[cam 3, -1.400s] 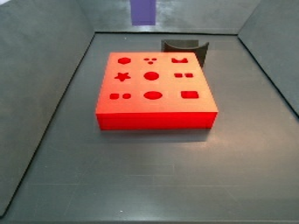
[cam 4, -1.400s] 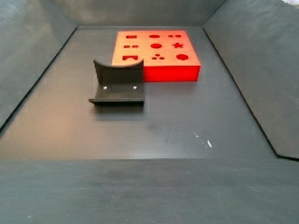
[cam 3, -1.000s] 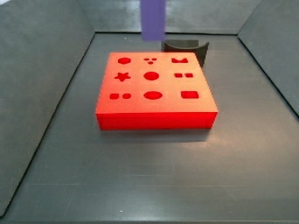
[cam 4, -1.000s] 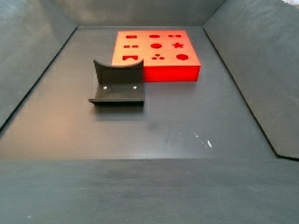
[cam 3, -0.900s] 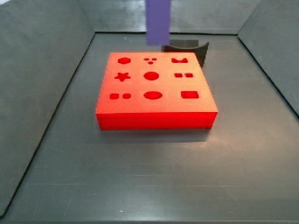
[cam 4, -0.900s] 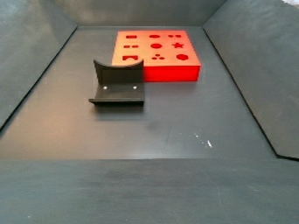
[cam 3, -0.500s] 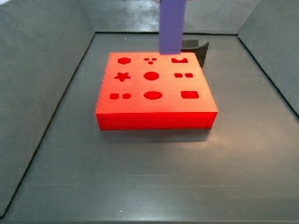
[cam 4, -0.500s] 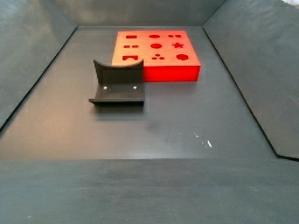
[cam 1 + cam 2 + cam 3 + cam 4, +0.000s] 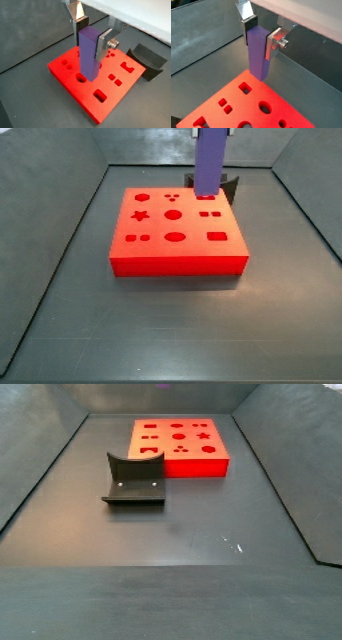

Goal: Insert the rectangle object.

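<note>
My gripper [image 9: 93, 36] is shut on the purple rectangle object [image 9: 89, 55], which hangs upright between the silver fingers in both wrist views [image 9: 257, 52]. The bar hovers above the red block with shaped holes [image 9: 100, 80]. In a side view the purple bar [image 9: 210, 163] comes down from the top edge over the far right part of the red block [image 9: 177, 233], its lower end near the block's back edge. The gripper's fingertips just show at the top edge of that side view. In another side view the red block [image 9: 178, 448] shows and the bar's lower end just shows at the top edge.
The dark fixture [image 9: 134, 479] stands on the grey floor in front of the block; it also shows behind the block in a side view [image 9: 221, 183] and in a wrist view [image 9: 148, 59]. Grey walls enclose the floor on all sides.
The purple bar has moved to the right and lower in the side view, from the back left of the block to over its far right part.
</note>
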### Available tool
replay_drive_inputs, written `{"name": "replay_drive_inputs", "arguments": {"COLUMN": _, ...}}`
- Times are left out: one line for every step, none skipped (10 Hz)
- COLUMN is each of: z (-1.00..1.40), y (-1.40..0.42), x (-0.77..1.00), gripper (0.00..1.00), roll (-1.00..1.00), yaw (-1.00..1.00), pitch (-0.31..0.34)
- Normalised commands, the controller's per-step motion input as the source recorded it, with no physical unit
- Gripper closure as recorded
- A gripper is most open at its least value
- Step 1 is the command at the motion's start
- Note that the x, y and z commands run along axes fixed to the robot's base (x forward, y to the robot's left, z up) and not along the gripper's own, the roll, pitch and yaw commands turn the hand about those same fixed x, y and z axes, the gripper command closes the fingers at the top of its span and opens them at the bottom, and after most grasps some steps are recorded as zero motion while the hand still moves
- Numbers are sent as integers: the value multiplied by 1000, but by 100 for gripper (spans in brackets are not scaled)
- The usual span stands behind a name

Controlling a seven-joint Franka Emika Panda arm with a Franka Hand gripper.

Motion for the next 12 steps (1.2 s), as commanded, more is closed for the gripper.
{"name": "replay_drive_inputs", "arguments": {"z": -180, "y": 0, "x": 226, "gripper": 100, "roll": 130, "yaw": 0, "pitch": 0}}
{"name": "replay_drive_inputs", "arguments": {"z": -251, "y": 0, "x": 169, "gripper": 100, "roll": 170, "yaw": 0, "pitch": 0}}
{"name": "replay_drive_inputs", "arguments": {"z": -260, "y": 0, "x": 229, "gripper": 100, "roll": 179, "yaw": 0, "pitch": 0}}
{"name": "replay_drive_inputs", "arguments": {"z": -251, "y": 0, "x": 229, "gripper": 100, "roll": 166, "yaw": 0, "pitch": 0}}
{"name": "replay_drive_inputs", "arguments": {"z": -237, "y": 0, "x": 226, "gripper": 100, "roll": 149, "yaw": 0, "pitch": 0}}
{"name": "replay_drive_inputs", "arguments": {"z": -277, "y": 0, "x": 269, "gripper": 100, "roll": 44, "yaw": 0, "pitch": 0}}
{"name": "replay_drive_inputs", "arguments": {"z": -337, "y": 0, "x": 406, "gripper": 100, "roll": 100, "yaw": 14, "pitch": 0}}
{"name": "replay_drive_inputs", "arguments": {"z": -323, "y": 0, "x": 391, "gripper": 100, "roll": 160, "yaw": 0, "pitch": 0}}
{"name": "replay_drive_inputs", "arguments": {"z": -389, "y": 129, "x": 274, "gripper": 100, "roll": 51, "yaw": 0, "pitch": 3}}
{"name": "replay_drive_inputs", "arguments": {"z": -389, "y": 214, "x": 277, "gripper": 100, "roll": 0, "yaw": 0, "pitch": 107}}
{"name": "replay_drive_inputs", "arguments": {"z": -366, "y": 234, "x": 266, "gripper": 100, "roll": 0, "yaw": 0, "pitch": 113}}
{"name": "replay_drive_inputs", "arguments": {"z": -363, "y": 140, "x": 117, "gripper": 100, "roll": -20, "yaw": 0, "pitch": 97}}
